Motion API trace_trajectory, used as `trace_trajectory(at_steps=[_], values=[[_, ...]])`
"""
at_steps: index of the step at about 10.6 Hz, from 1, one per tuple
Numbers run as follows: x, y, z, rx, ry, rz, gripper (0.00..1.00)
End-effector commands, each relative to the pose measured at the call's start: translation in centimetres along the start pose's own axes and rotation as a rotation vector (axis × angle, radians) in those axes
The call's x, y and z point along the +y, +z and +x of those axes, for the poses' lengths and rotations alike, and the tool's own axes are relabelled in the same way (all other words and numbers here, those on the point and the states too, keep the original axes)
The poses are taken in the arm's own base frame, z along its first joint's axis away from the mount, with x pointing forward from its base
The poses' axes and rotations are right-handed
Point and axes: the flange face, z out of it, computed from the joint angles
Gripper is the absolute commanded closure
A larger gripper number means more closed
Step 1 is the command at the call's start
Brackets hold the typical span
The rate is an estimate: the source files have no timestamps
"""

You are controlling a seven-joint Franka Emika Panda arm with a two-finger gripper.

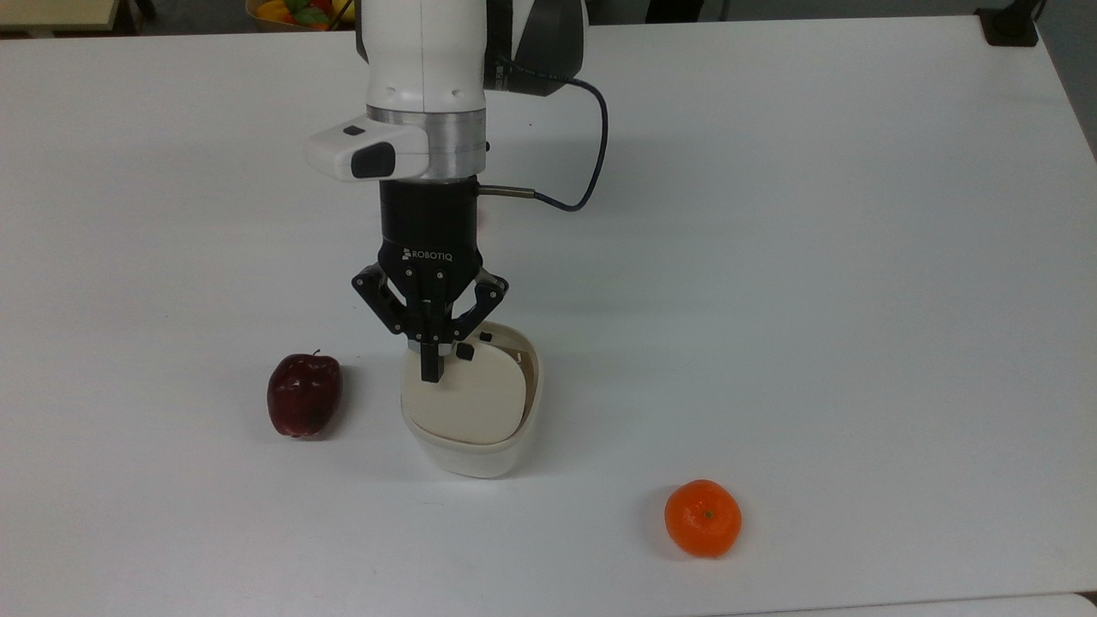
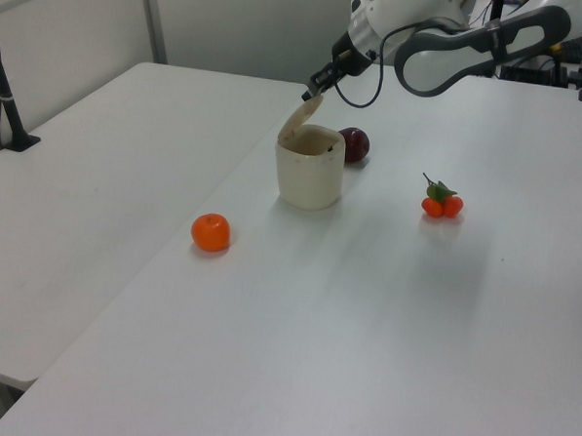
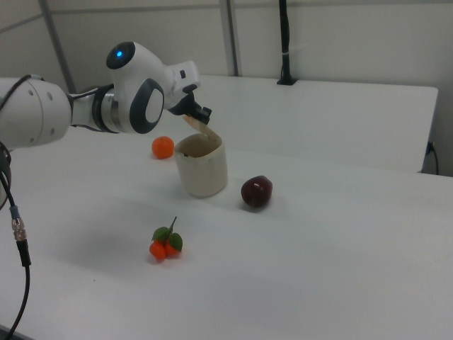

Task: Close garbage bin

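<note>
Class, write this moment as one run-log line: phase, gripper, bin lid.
phase: closing | gripper: shut, pressing on the lid | garbage bin: lid tilted, partly open | apple: beside bin, untouched

The apple (image 1: 303,395) sits just beside the garbage bin (image 1: 473,411) on the top view's left. Bare table (image 1: 771,257) lies on the top view's right.

In the top view, apple (image 1: 303,395) lies left of garbage bin (image 1: 474,450), orange (image 1: 703,518) right.

In the top view the gripper (image 1: 431,370) hides part of the garbage bin's (image 1: 476,446) lid (image 1: 470,398), the arm (image 1: 424,77) is cut off by the top edge, and a fruit bowl (image 1: 291,12) at the far edge shows only partly.
</note>
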Motion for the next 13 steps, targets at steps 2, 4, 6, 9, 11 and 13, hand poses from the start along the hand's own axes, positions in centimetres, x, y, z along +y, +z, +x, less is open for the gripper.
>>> trace_trajectory(at_steps=[2, 4, 6, 9, 11, 13], values=[[-1.8, 0.0, -2.3, -0.213, -0.044, -0.034, 1.00], [-2.0, 0.7, -3.2, -0.246, -0.050, -0.040, 1.00], [-2.1, 1.2, -3.7, -0.266, -0.052, -0.043, 1.00], [-2.2, 2.1, -4.5, -0.284, -0.054, -0.044, 1.00], [-2.1, 2.5, -4.9, -0.293, -0.055, -0.046, 1.00], [-2.2, 2.9, -5.2, -0.301, -0.055, -0.047, 1.00]])
